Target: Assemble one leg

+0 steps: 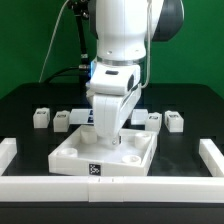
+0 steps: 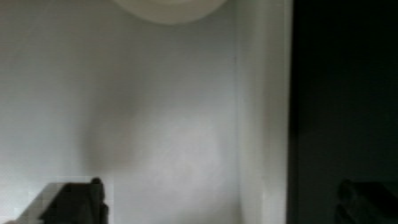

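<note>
The large white square tray-like part [image 1: 105,152] lies in the middle of the black table. My gripper [image 1: 104,140] hangs straight down, close over it. In the wrist view the part's flat white face [image 2: 160,110] fills most of the picture, with a round corner hole [image 2: 173,8] at the edge. My gripper [image 2: 219,205] is open: one fingertip [image 2: 75,200] is over the white face, the other over the dark table beside the part's edge. Nothing is held. Several small white legs stand behind the part: two [image 1: 41,118] [image 1: 62,120] to the exterior view's left, two [image 1: 153,120] [image 1: 175,121] to its right.
White rails border the work area at the exterior view's left [image 1: 8,150], right [image 1: 212,155] and front [image 1: 110,186]. A fiducial tag [image 1: 96,170] sits on the tray-like part's front side. The arm's body hides the table behind the part.
</note>
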Robot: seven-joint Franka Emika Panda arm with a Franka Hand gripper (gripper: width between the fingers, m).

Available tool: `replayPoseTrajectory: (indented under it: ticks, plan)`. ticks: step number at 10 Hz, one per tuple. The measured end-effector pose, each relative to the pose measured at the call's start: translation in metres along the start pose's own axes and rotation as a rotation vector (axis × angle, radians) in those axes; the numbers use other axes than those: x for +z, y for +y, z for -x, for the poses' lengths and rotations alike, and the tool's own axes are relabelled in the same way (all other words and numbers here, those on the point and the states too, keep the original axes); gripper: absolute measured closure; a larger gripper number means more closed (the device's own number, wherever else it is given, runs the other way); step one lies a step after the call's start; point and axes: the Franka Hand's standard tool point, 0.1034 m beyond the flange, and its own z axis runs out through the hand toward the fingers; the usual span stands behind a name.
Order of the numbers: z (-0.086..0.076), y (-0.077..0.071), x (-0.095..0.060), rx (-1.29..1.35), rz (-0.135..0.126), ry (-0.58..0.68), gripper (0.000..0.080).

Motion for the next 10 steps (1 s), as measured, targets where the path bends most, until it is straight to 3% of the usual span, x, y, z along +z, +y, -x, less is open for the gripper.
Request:
replayPoseTrajectory:
  ticks: [4,6,7,8,9,10]
  plan:
    - [0.0004,-0.0001,0.006,0.028,-0.008,-0.001,0.015]
    - [0.0009,-0.0003,0.0065,0.028,-0.009,-0.001,0.0423]
    - [0.0009,-0.0004,0.0066,0.028,-0.01,-0.001,0.0423]
    - [0.001,-0.0004,0.0067,0.028,-0.01,-0.001,0.0599]
    - [0.0007,-0.0001,0.0064,0.028,-0.009,-0.001,0.0599]
    - [0.0002,0.0017,0.005,0.028,0.0,0.002,0.0732]
